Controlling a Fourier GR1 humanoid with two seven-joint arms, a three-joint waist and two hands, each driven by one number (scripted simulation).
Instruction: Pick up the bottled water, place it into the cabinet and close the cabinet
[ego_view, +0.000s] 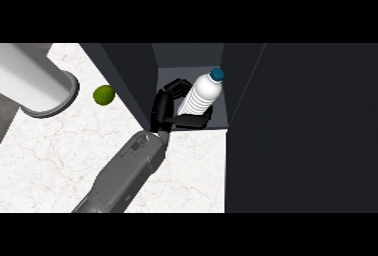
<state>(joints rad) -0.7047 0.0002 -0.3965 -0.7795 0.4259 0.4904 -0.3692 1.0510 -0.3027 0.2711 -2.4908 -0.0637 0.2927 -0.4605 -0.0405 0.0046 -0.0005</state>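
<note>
Left hand (162, 107) is inside the open front of the dark cabinet (127, 70), at the end of my grey forearm (125, 172), which comes up from the lower edge across the bench (52, 160). The hand is curled round the bottled water (201, 96): thumb lies across the near side of its lower end, fingers wrap the left and far side, partly hidden behind it. Bottle is pale and ribbed with a teal cap (217, 75). It leans, cap toward the upper right, base down by my thumb. All of it sits within the cabinet opening, over the grey inner floor. I cannot tell whether the base touches that floor. A broad dark panel (303, 140) fills the view right of the opening, and the opening itself is uncovered. Outside the cabinet, left of its side wall, a lime (104, 94) rests on the white marbled bench, near the wall but apart from it. Further left stands a tall pale grey cylinder (33, 75) with a flared foot, close beside the lime, not touching.
</note>
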